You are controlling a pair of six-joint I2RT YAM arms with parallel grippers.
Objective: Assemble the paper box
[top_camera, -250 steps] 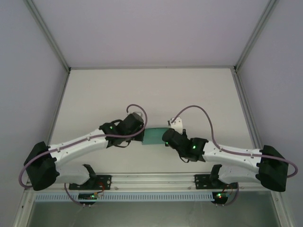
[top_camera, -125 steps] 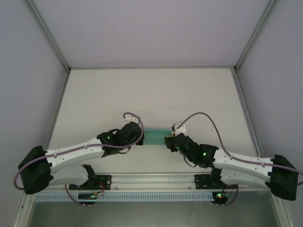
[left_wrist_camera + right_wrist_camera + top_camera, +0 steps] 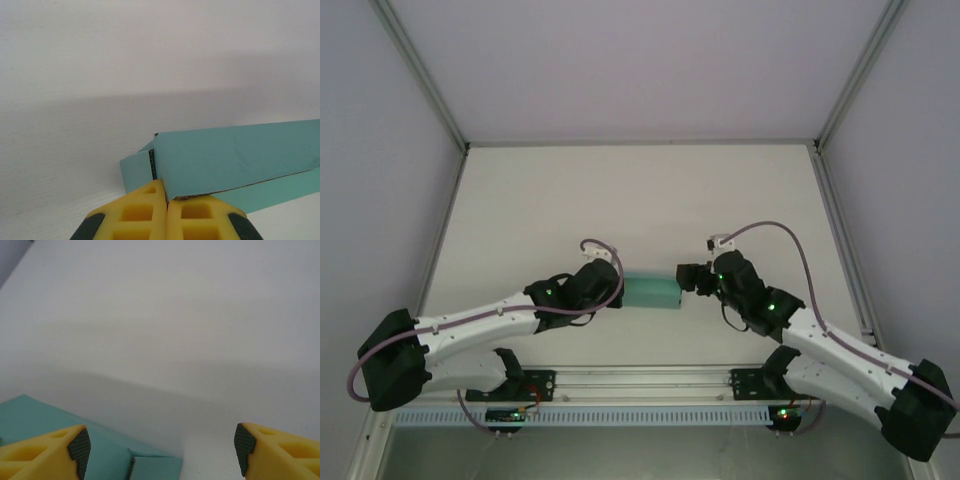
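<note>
left wrist: left gripper (image 3: 166, 201) pinches paper box (image 3: 235, 156).

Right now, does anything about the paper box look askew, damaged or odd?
On the paper box, at the end by the left gripper, a flap juts past the corner with an open seam beside it: not fully closed. No tears visible.

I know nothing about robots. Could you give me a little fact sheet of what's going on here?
Setting: two robot arms reaching over a white table
Object: paper box, teal-green card, folded into a long shape with raised sides
Left gripper: fingers closed together at one end of the box, seemingly pinching its edge
Right gripper: fingers wide open at the box's other end, not gripping it
Box finished: cannot tell
</note>
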